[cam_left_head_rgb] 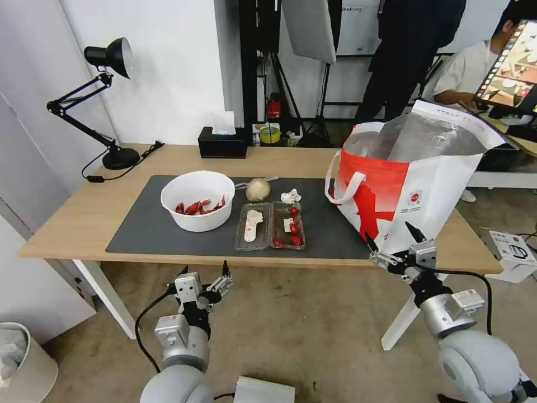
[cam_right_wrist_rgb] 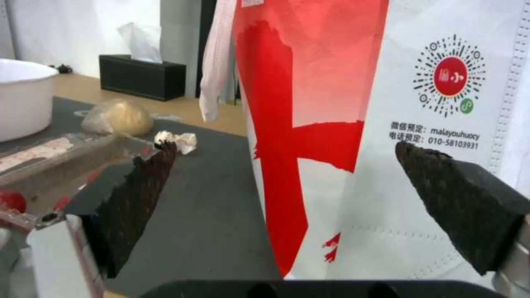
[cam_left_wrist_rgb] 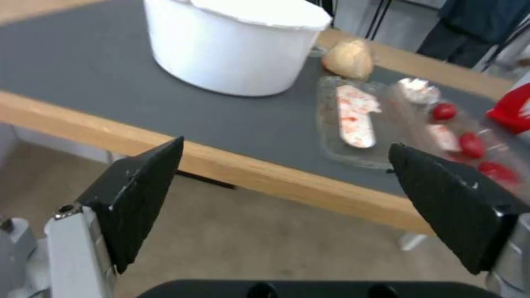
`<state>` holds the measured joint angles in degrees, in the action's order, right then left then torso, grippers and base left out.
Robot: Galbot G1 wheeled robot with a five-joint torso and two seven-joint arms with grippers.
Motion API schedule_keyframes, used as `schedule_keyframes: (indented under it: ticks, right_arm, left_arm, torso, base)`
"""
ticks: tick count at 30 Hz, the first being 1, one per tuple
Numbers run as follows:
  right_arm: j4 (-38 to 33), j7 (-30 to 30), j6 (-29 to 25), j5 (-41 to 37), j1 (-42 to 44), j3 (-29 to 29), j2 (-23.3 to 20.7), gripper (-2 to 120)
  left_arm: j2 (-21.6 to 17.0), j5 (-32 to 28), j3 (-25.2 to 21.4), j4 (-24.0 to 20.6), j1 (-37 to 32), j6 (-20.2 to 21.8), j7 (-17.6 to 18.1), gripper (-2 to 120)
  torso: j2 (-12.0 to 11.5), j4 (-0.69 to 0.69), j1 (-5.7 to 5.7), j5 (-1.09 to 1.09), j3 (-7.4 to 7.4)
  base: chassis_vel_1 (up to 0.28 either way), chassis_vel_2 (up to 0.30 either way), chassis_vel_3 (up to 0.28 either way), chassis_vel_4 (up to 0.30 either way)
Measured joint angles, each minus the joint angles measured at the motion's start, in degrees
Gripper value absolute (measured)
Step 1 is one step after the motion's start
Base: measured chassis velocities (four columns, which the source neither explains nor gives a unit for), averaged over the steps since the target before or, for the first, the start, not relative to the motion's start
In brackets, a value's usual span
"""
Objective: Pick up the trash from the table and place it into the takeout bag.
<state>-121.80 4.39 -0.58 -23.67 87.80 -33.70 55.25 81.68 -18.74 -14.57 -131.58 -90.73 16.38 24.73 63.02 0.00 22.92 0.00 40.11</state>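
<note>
Four pieces of trash lie on the dark mat of the table (cam_left_head_rgb: pixel 78 221), and each likely calls for a different hold. The white bowl (cam_left_head_rgb: pixel 197 200) of red shells, on the mat's left part, looks stiff but smooth-walled and the heaviest piece; its rim seems the best purchase, kept level so nothing spills. Just right of it, the clear hinged tray (cam_left_head_rgb: pixel 270 225) lies open and flat; thin plastic will probably flex and slip, so a pinch on one long edge suits it. Behind the tray sit the beige lump (cam_left_head_rgb: pixel 258 190) and the crumpled tissue (cam_left_head_rgb: pixel 291 196), both likely light and soft enough to squeeze anywhere. The takeout bag (cam_left_head_rgb: pixel 403 184) stands open at the table's right end. In front of the table's front edge, the left gripper (cam_left_head_rgb: pixel 205 273) and right gripper (cam_left_head_rgb: pixel 394 244) both hang spread wide, holding nothing.
</note>
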Motion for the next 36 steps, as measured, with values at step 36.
schedule_keyframes:
  ticks: [36]
  right_arm:
    - [0.05, 1.77, -1.41, 2.12, 1.66, 1.06, 3.10, 100]
  left_arm:
    - [1.32, -55.56, 5.55, 2.50, 21.10, -0.53, 21.46, 100]
  torso:
    - [0.00, 0.00, 0.00, 0.00, 0.00]
  base:
    - [0.000, 0.000, 0.000, 0.000]
